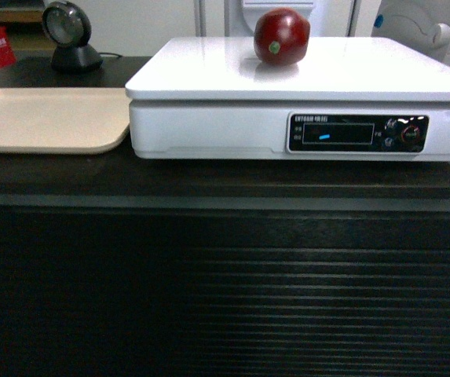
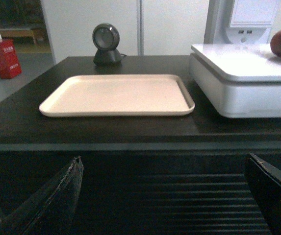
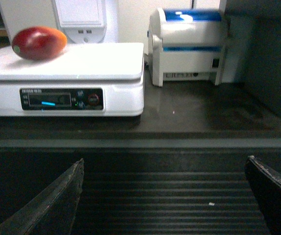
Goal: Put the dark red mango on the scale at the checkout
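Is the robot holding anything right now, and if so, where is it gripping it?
Nothing. Both grippers are open and empty; the dark red mango lies free on the flat white scale.

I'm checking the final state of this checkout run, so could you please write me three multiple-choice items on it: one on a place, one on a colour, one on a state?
1. Where does the dark red mango lie?
A. on the beige tray
B. on the scale's platform
C. on the bare counter

2. What colour is the lid of the small machine right of the scale?
A. blue
B. green
C. red

3. How does the left tool stand?
A. shut on the mango
B. shut on nothing
C. open, holding nothing

Answers:
1 B, the mango rests on the white platform, toward its back.
2 A, the right wrist view shows a blue top on a white body.
3 C, its two fingers stand wide apart in front of the checkout, nothing between them.
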Motion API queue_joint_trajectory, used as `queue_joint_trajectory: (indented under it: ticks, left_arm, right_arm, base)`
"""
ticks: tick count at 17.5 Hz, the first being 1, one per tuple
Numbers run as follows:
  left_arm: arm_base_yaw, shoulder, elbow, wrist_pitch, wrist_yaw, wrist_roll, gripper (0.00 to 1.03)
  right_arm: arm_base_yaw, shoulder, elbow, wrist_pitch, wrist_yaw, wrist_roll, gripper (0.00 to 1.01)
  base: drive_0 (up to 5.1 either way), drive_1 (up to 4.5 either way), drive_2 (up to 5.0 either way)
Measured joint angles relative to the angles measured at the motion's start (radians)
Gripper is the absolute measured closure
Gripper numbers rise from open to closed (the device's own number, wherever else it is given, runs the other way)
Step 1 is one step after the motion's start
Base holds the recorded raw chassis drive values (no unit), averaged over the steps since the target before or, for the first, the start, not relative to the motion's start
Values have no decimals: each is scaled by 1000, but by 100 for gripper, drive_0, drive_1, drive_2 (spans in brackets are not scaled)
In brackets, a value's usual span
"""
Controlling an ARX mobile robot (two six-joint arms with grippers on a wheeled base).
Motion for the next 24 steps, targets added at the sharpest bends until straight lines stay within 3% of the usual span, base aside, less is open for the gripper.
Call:
queue_joint_trajectory:
  ticks: [24]
  left_arm:
    - [0,0,0,-3,-2,0,5]
  right_arm:
    - [0,0,0,-2,0,0,3]
  base:
    - [0,0,0]
